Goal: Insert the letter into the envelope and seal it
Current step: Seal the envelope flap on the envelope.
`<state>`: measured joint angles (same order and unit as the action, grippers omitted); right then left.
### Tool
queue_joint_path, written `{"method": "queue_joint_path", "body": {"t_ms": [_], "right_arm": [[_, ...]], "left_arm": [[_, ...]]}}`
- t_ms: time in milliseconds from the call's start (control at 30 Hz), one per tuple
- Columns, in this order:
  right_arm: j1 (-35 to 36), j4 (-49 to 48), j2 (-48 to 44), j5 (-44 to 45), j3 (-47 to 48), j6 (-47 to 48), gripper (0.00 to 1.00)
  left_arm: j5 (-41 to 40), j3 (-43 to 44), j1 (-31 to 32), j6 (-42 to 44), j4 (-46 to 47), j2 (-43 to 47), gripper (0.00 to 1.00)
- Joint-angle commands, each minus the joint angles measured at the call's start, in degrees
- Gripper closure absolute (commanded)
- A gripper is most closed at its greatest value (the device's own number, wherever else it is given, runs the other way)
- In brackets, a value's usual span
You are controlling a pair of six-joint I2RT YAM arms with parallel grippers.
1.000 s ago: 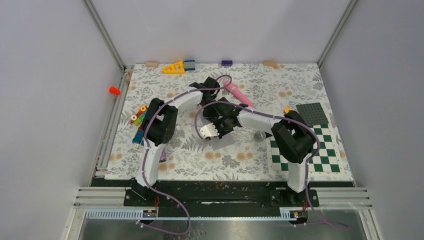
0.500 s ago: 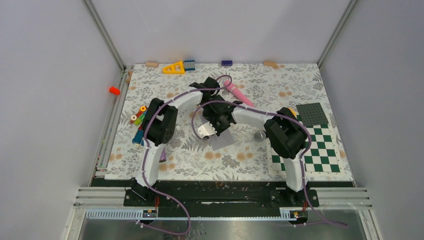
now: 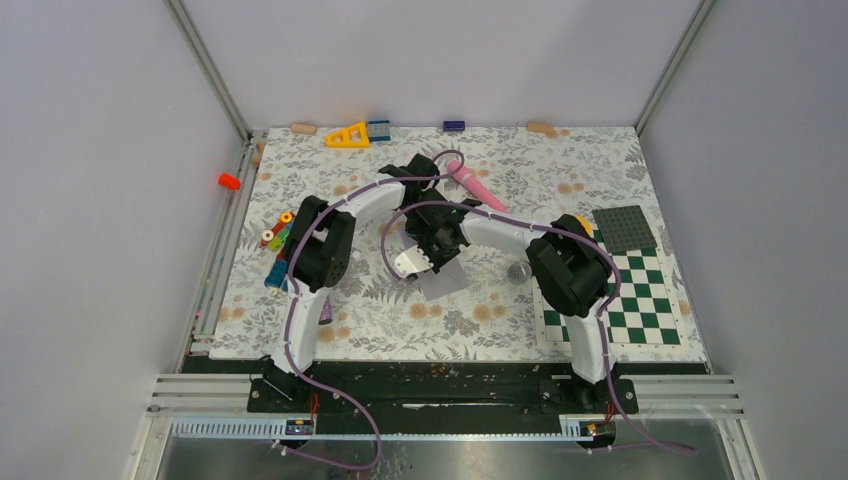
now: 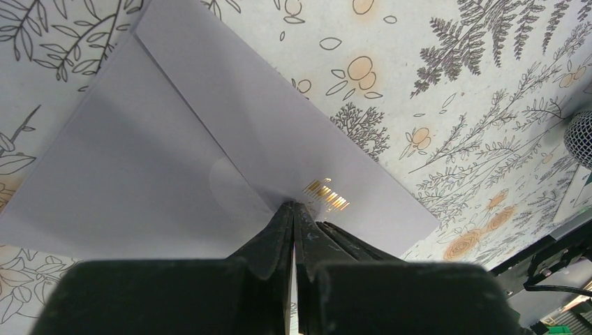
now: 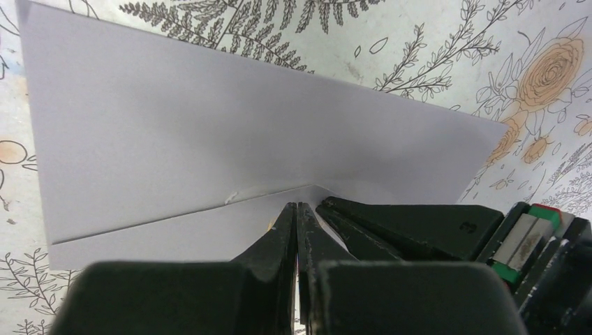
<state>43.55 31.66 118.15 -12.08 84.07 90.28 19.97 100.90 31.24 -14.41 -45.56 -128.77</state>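
Note:
The pale lavender envelope [image 4: 174, 146] lies flat on the floral tablecloth with its pointed flap folded down over the body [image 5: 209, 139]. A small gold print [image 4: 327, 195] sits near the flap's point. My left gripper [image 4: 294, 206] is shut, its tips resting on the paper at the flap's point. My right gripper [image 5: 297, 207] is shut too, and its tips touch the flap edge right beside the left gripper's fingers [image 5: 405, 220]. In the top view both grippers meet over the envelope [image 3: 447, 280] at the table's middle. The letter is hidden.
A pink microphone [image 3: 478, 187] lies behind the arms and a small silver ball [image 3: 518, 271] right of the envelope. The green-and-white checkerboard mat [image 3: 640, 300] and a dark grey plate [image 3: 625, 228] are at right. Colourful toys [image 3: 275, 240] sit at left, blocks [image 3: 348, 135] along the back edge.
The right arm shifted slightly left, its gripper staying beside the left one over the envelope. Since half a second ago almost nothing has moved. Both grippers stayed shut.

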Motion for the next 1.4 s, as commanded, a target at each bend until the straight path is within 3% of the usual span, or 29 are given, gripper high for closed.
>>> {"method": "queue_joint_path", "body": {"t_ms": [0,367,600,1367], "right_arm": [[2.3,-1.9,0.6,-1.5,-1.2,1.4,1.0],[3.3,-14.4,-1.3,2.8,-10.4,-0.4,1.0],[3.9,-16.9,-2.5,2.9,-13.5,-1.2,1.0],[4.0,-10.6,-11.2,1.3,-20.9,1.6,1.0]], "left_arm": [[-2.3,-1.2,0.6,0.8,-1.3,-1.8,1.0],[-2.1,-2.4,0.3,0.4,-0.3,-0.7,1.0],[-2.7,-2.7,0.2,0.4,0.1,-0.1,1.0],[-4.0,-3.0,0.2,0.5,0.2,0.5,1.0]]}}
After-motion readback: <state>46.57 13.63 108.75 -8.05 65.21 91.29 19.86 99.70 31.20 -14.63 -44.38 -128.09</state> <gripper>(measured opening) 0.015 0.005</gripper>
